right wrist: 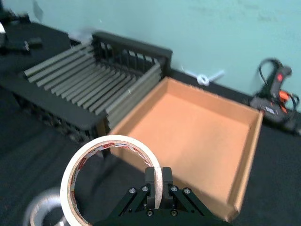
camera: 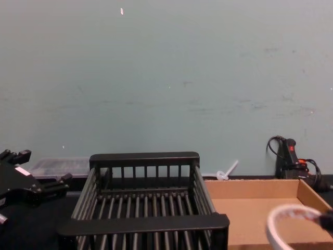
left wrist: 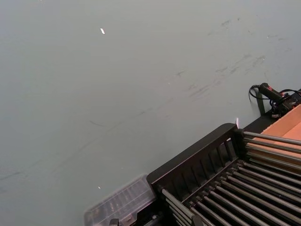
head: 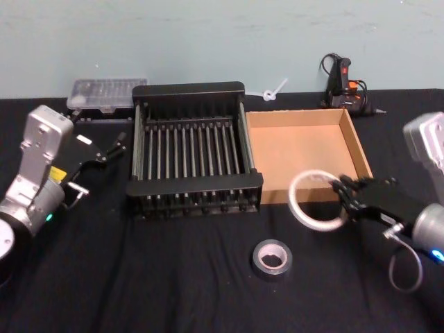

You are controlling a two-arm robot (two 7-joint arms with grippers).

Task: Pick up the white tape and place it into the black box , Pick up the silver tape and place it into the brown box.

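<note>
I see the right gripper (right wrist: 154, 181) pinched shut across the band of the white tape (right wrist: 111, 176), one finger inside the ring and one outside. The roll hangs upright off the cloth, and its inner ring carries reddish marks I cannot read as writing. Just beyond the jaws lies the brown box (head: 302, 151), its near wall next to the roll. On the cloth below and to the left of the jaws lies the silver tape (head: 272, 258), flat, apart from both boxes. Farther left, touching the brown box's side, stands the black box (head: 193, 148).

The left gripper (head: 116, 146) hovers at the black box's far side from my working jaws, its fingers spread apart, holding nothing.

The table (head: 173, 284) is covered in black cloth. Behind it runs a pale blue-green wall (camera: 166, 78) with scuff marks. Against that wall sit a clear plastic case (head: 107, 92), a black tool with orange parts (head: 343, 83) and a small white plastic piece (head: 272, 91). No labels are legible.
</note>
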